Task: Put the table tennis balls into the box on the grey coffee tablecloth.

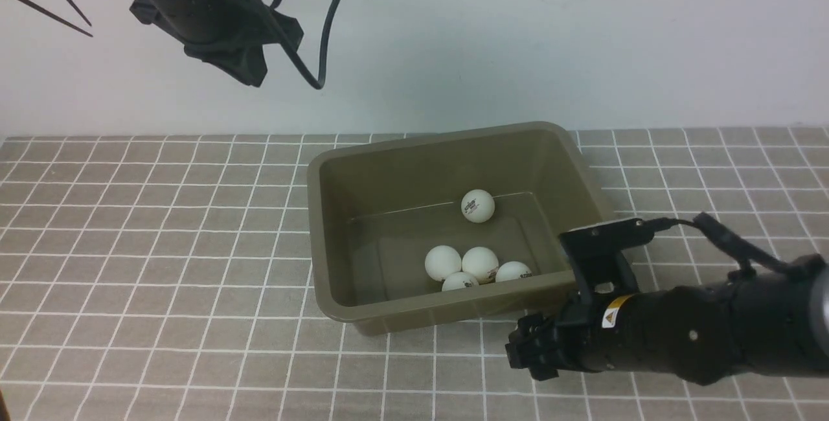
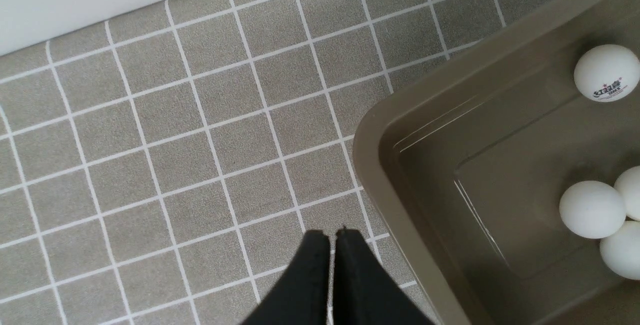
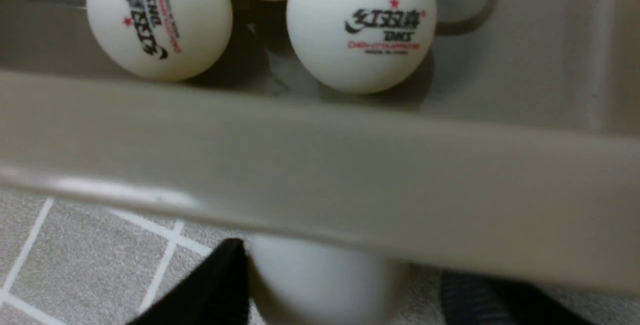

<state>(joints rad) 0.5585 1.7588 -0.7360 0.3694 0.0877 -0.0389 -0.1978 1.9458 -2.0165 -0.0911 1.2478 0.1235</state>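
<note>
**A:** Our right gripper has one ball between its fingers. One finger touches it, but the grip is not closed yet.

**B:** Where does this ball lie?

**A:** On the grey coffee tablecloth, outside the box, just against the near wall, under the rim. The box is straight ahead, so we judge the ball must go up and over. Five table tennis balls are already inside.

**B:** And our left gripper?

**A:** Closed, empty, high on the box's left side. The right arm is nearer.
</note>
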